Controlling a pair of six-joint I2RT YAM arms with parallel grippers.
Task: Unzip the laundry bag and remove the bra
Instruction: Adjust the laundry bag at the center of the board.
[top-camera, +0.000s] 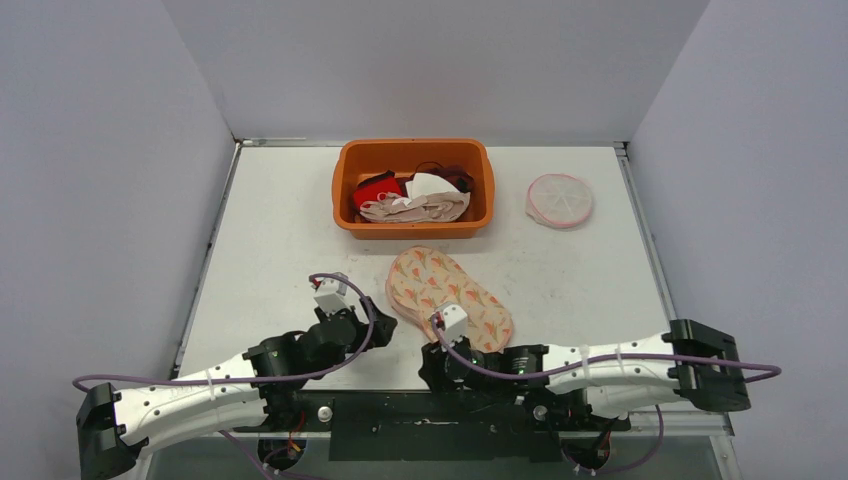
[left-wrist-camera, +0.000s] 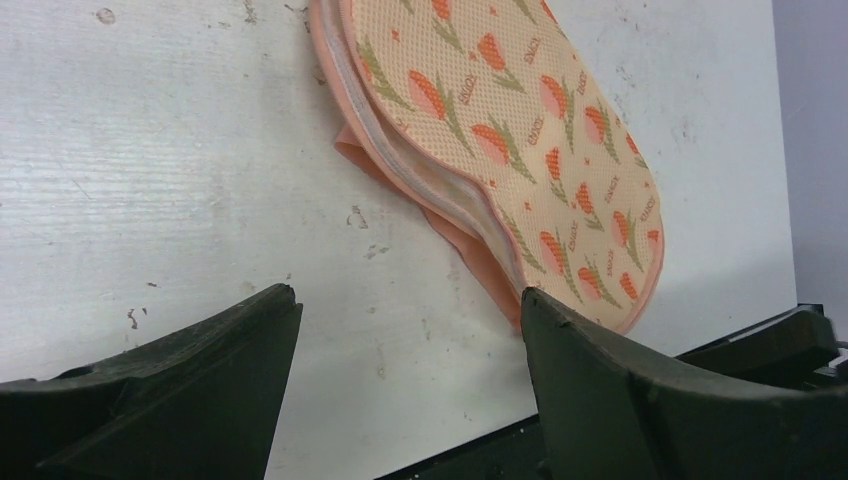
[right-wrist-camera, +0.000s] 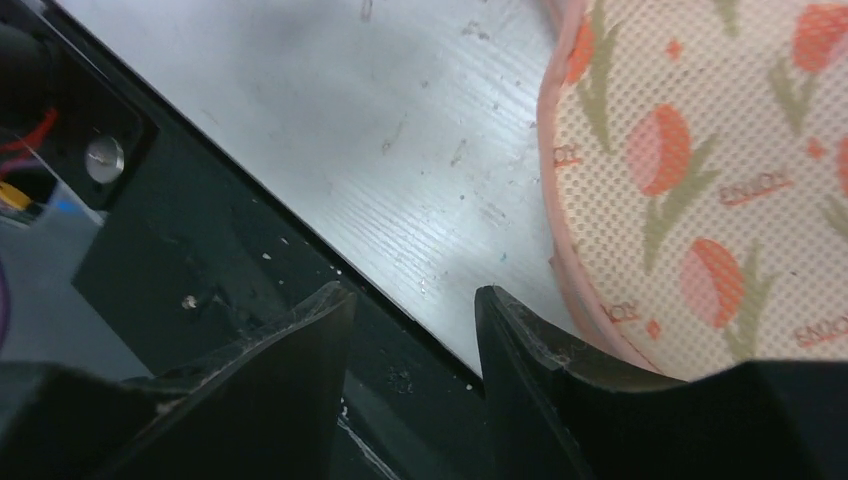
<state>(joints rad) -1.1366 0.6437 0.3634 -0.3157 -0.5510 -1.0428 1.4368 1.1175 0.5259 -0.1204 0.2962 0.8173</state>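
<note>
The laundry bag (top-camera: 447, 296) is a flat peach mesh pouch with a tulip print, lying in the middle of the table. Its white zipper line (left-wrist-camera: 372, 110) runs along the left edge in the left wrist view. The bra is hidden. My left gripper (top-camera: 378, 327) sits just left of the bag's near half, and its jaws (left-wrist-camera: 407, 293) are open over bare table, the right finger near the bag's end (left-wrist-camera: 520, 110). My right gripper (top-camera: 437, 360) hovers at the table's front edge by the bag's near end (right-wrist-camera: 720, 180). It (right-wrist-camera: 415, 290) is half open and closing, with nothing between the fingers.
An orange tub (top-camera: 345, 190) holding red, white and black garments stands behind the bag. A round pink mesh pouch (top-camera: 559, 200) lies at the back right. The black mounting rail (right-wrist-camera: 200, 250) runs along the table's near edge under the right gripper.
</note>
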